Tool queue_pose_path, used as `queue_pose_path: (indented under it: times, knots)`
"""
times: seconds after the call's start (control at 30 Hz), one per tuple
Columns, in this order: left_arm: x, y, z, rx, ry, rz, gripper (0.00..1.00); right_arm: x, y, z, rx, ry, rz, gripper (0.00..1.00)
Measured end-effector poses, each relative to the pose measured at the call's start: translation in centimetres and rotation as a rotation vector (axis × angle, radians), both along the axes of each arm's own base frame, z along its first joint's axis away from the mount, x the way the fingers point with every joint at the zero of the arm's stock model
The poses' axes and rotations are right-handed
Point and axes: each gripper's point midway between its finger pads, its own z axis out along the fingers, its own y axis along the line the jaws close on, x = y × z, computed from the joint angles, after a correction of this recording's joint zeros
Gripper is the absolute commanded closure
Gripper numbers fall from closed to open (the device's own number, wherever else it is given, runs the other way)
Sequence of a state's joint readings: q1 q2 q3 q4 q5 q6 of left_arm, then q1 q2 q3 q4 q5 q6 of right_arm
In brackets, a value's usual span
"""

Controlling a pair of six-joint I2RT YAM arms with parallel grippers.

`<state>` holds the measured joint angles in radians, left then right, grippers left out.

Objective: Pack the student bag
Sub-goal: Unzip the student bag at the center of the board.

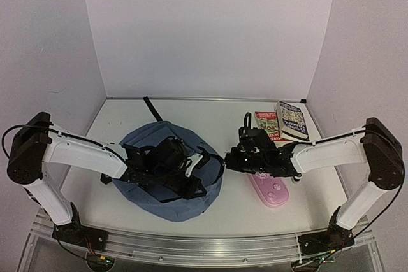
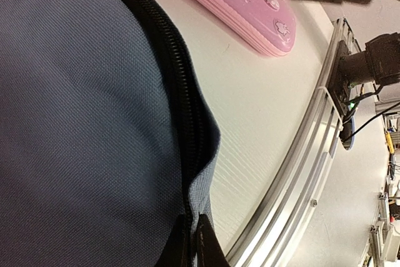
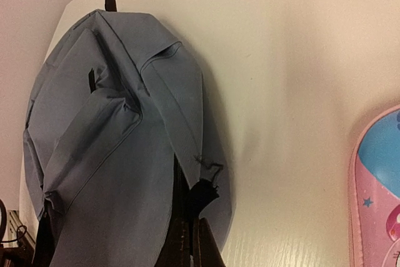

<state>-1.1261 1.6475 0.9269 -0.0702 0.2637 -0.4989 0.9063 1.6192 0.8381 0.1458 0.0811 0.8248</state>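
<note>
The slate-blue student bag (image 1: 167, 179) lies flat on the table, left of centre, with black straps on top. My left gripper (image 1: 193, 165) is over its right part. In the left wrist view the left gripper (image 2: 192, 245) is shut on the bag's fabric edge (image 2: 203, 173) beside the black zipper (image 2: 181, 92). My right gripper (image 1: 227, 160) is at the bag's right rim. In the right wrist view the right gripper (image 3: 190, 248) is shut on a small black tab (image 3: 205, 193) at the edge of the bag (image 3: 106, 148).
A pink pencil case (image 1: 269, 189) lies under the right arm, close to the bag; it also shows as the pink case (image 2: 244, 10) and at the frame edge (image 3: 378, 198). Two books (image 1: 266, 125) (image 1: 292, 121) lie at the back right. A metal rail (image 2: 294, 173) runs along the near table edge.
</note>
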Motion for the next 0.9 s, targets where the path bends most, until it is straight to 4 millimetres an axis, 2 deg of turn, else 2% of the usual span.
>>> queue_pose_path:
  times: [0.17, 0.47, 0.7, 0.9]
  knots:
    - [-1.1, 0.8, -0.7, 0.015, 0.026, -0.020, 1.00, 1.6, 0.7, -0.2, -0.024, -0.011, 0.001, 1.00]
    - [-2.4, 2.8, -1.3, 0.048, 0.053, -0.028, 1.00, 3.5, 3.7, -0.9, -0.070, -0.041, 0.085, 1.00]
    - [-2.9, 4.2, -1.2, 0.051, 0.060, -0.008, 1.00, 4.0, 5.8, -0.8, -0.077, -0.063, 0.170, 1.00]
    - [-3.0, 4.5, -1.0, 0.052, 0.063, 0.001, 1.00, 4.2, 7.5, -1.4, -0.089, -0.077, 0.212, 1.00]
